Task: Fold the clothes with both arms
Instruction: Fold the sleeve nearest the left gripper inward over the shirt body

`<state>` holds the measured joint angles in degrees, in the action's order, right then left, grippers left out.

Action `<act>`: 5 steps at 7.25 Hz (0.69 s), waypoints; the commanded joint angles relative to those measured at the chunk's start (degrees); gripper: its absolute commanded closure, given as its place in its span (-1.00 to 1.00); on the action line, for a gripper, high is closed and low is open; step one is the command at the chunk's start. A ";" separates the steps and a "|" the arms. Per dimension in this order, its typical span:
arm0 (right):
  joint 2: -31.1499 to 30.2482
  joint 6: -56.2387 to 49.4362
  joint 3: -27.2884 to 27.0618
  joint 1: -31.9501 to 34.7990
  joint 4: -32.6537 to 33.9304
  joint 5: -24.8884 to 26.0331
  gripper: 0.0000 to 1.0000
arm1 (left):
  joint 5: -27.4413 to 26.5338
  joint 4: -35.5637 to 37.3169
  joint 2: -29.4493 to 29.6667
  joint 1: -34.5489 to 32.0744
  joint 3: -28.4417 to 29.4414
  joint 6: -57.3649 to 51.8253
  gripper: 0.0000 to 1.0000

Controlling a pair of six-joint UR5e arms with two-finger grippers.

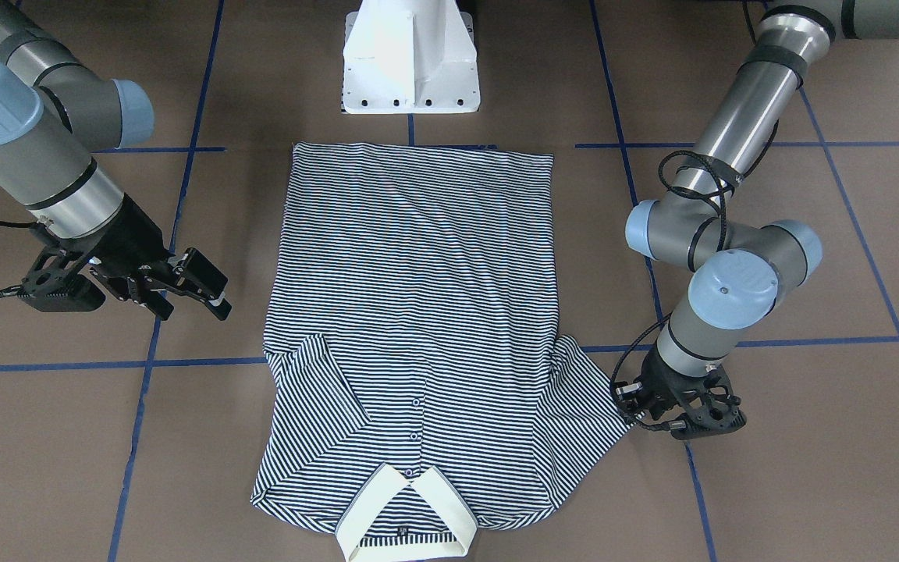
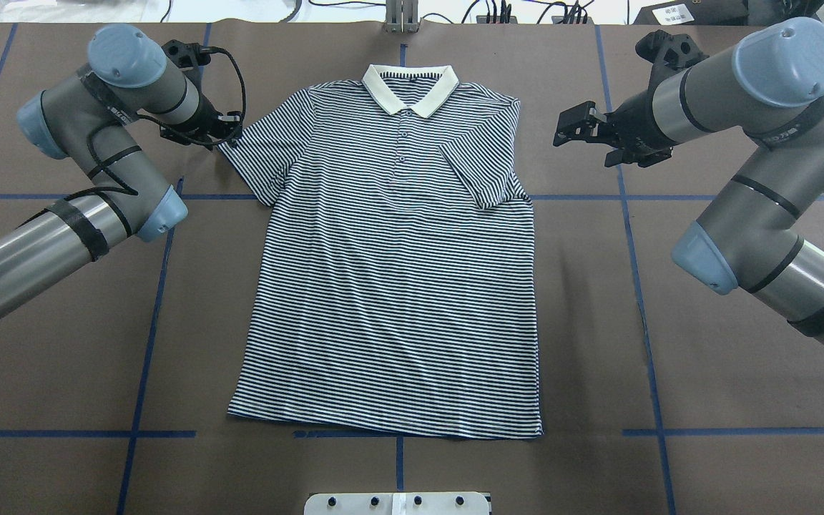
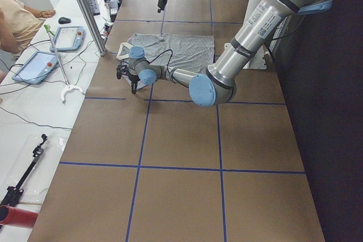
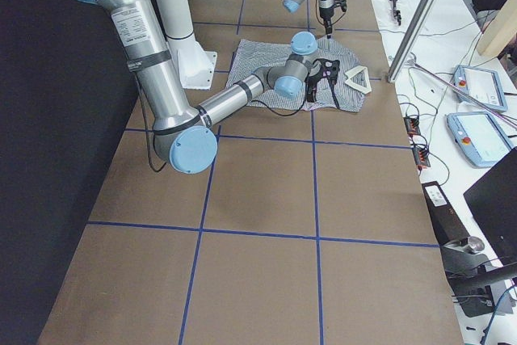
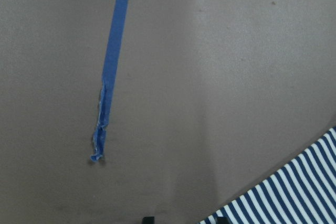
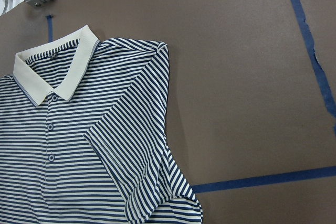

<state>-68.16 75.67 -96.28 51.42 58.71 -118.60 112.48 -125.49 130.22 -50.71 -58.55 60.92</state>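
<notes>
Right gripper [image 2: 569, 129]: fingers spread wide, nothing between them, hovering just beside the shirt's shoulder, clear of the cloth. Left gripper [image 2: 226, 134]: down at the outer edge of the spread sleeve [image 2: 262, 154]; fingertips hidden, so I cannot tell its grip. Polo shirt [image 2: 390, 300]: flat, face up, mid-table [image 2: 705, 372], hem toward the white pedestal [image 1: 410, 58], collar [image 2: 410, 86] at the far end. Other sleeve [image 2: 483, 168] folded in onto the chest.

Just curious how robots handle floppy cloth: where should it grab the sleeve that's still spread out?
Probably the spread sleeve, pinched at its outer hem from the side where the left gripper sits: that edge lies flat and free on the table, easy to fold inward.
</notes>
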 commanded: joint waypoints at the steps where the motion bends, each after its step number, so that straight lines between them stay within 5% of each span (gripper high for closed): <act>1: -0.22 0.00 -0.05 0.00 0.00 -0.05 -1.00 | 0.11 -0.02 0.03 0.26 -0.07 -0.02 0.99; 5: -0.48 0.00 0.04 0.00 0.00 0.21 -1.00 | 3.27 5.07 0.82 0.35 -8.23 0.42 1.00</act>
<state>-68.59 75.68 -96.32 51.42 58.71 -118.43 115.35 -122.18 130.58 -50.44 -63.89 61.01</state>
